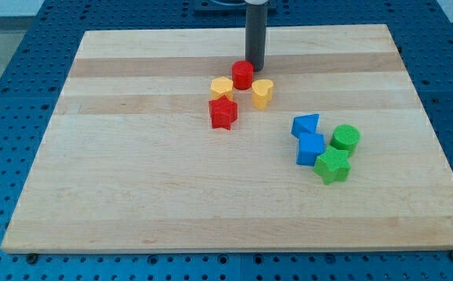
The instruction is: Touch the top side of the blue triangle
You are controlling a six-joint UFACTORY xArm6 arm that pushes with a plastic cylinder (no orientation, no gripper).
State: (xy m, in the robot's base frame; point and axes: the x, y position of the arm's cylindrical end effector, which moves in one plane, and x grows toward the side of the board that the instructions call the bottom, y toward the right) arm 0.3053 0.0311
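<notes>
the arm's dark rod (255, 35) comes down from the view's top edge, and its tip (255, 67) rests on the wooden surface (133, 172) near the far middle. there is no tool on this arm that could be apart, together or clamped: only the straight rod, touching no block that can be told for certain.

just at 8 o'clock from the tip sits the red cylinder (243, 75), so near that contact cannot be ruled in or out. around it lies a small cluster: the yellow hexagon-like block (222, 87) at 8 o'clock of the cylinder, the yellow heart-shaped block (262, 93) at 5 o'clock of the cylinder, and the red star (222, 113) directly at 6 o'clock of the yellow hexagon-like block.

the blue triangle (305, 125) lies well apart from the tip, at about 5 o'clock from it, in the right half of the surface. its top side faces back toward the first cluster. touching or just beside it at 6 o'clock is the blue cube (310, 148). the green cylinder (345, 139) stands at 3 o'clock of the cube, and the green star (333, 165) sits at 5 o'clock of the cube, close against it.
</notes>
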